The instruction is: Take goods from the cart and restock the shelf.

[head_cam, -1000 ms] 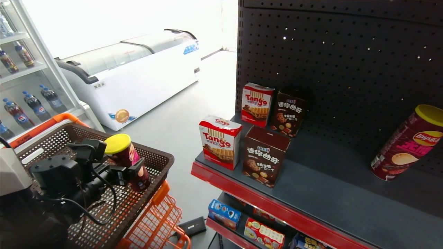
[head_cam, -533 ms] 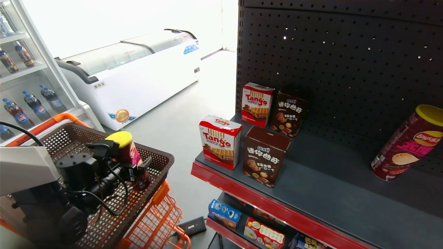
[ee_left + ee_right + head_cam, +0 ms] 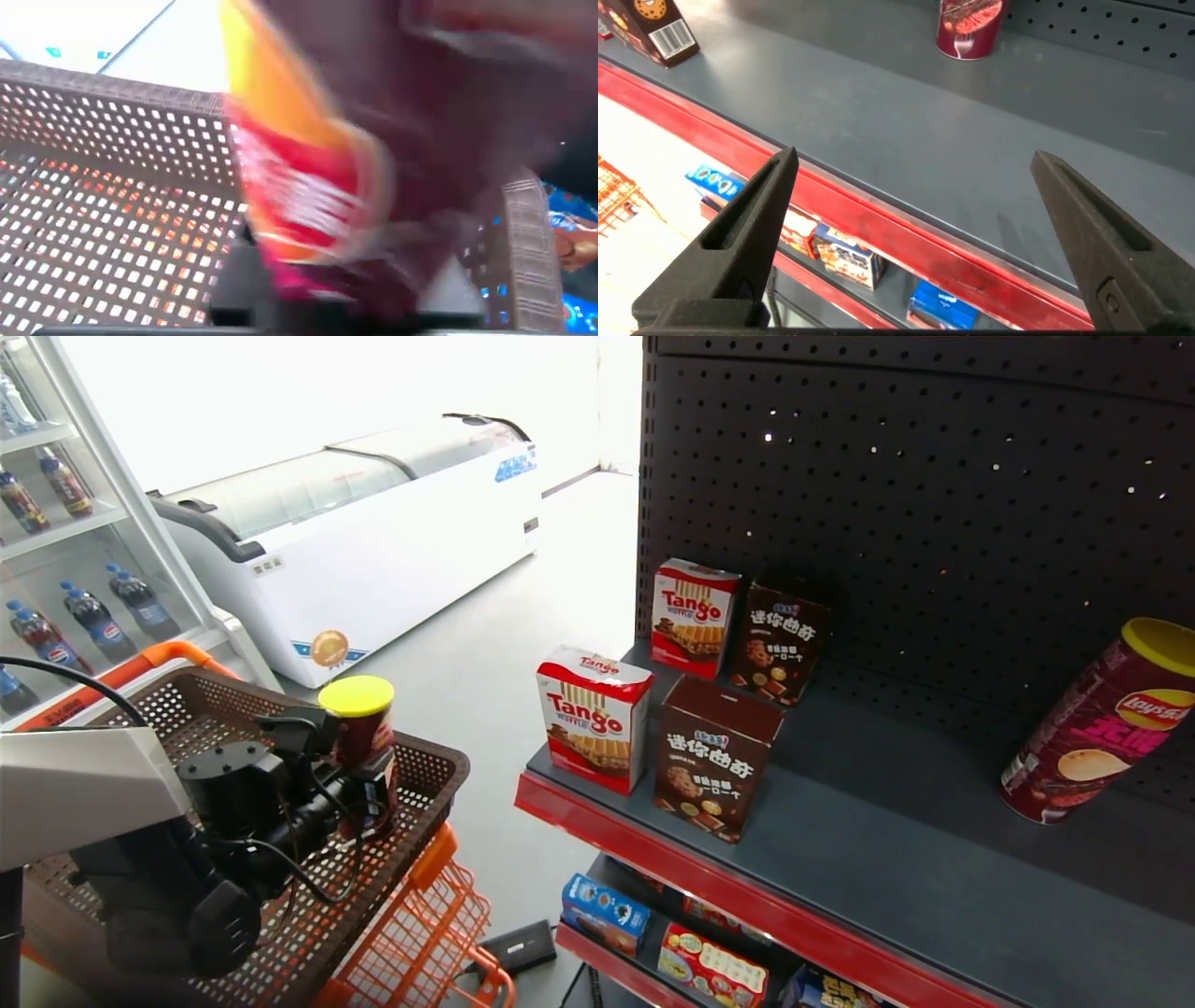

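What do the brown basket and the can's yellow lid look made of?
Brown basket: likely moulded plastic, matte, its walls a regular grid of holes.
Yellow lid: probably plastic, smooth, evenly coloured, with a thin rim capping the can.

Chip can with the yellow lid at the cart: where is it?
Head view, lower left: the chip can is upright in the left pincer over the brown cart basket, left of the shelf.

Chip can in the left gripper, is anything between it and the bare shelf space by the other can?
Yes. The red wafer box and brown cookie box stand at the shelf's left front end, between the chip can and that bare stretch.
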Controlling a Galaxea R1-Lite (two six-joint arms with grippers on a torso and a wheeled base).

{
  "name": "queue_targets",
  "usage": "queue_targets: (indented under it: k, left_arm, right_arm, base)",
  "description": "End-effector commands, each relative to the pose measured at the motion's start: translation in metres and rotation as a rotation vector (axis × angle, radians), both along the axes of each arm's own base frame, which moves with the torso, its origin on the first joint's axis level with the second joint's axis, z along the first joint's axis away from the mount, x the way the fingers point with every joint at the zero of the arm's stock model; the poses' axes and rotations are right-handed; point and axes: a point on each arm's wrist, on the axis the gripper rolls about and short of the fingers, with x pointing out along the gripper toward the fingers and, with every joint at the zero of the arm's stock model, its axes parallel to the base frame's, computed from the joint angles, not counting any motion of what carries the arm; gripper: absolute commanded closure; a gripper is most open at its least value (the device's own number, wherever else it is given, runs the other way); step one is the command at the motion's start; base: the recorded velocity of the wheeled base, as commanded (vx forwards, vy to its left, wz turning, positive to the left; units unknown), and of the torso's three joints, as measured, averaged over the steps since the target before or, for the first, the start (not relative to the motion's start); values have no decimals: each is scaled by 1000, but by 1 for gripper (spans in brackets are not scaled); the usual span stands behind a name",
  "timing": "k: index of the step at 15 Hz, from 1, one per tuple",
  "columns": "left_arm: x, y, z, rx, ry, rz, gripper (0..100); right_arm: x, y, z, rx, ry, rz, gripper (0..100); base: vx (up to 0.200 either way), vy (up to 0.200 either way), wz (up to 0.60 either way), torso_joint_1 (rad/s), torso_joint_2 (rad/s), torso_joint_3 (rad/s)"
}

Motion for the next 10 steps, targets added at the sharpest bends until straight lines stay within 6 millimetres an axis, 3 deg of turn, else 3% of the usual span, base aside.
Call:
queue_targets:
  k: [1, 6, 7, 10]
  left_arm:
    - [-5, -4, 23, -2, -57, -11, 100]
    - [-21, -12, 83, -30, -124, -25, 100]
    - [-30, -13, 106, -33, -135, -32, 100]
    - [-50, -19, 139, -35, -194, -55, 100]
  right_arm:
    - [0, 0, 0, 1, 1, 0, 0]
    - [0, 0, 0, -1, 1, 0, 0]
    - [0, 0, 0, -1, 0, 0, 0]
    - [0, 0, 0, -1, 1, 0, 0]
  base:
    - [0, 0, 0, 0, 0, 0]
    - [0, 0, 0, 0, 0, 0]
    - [0, 0, 0, 0, 0, 0]
    - [0, 0, 0, 0, 0, 0]
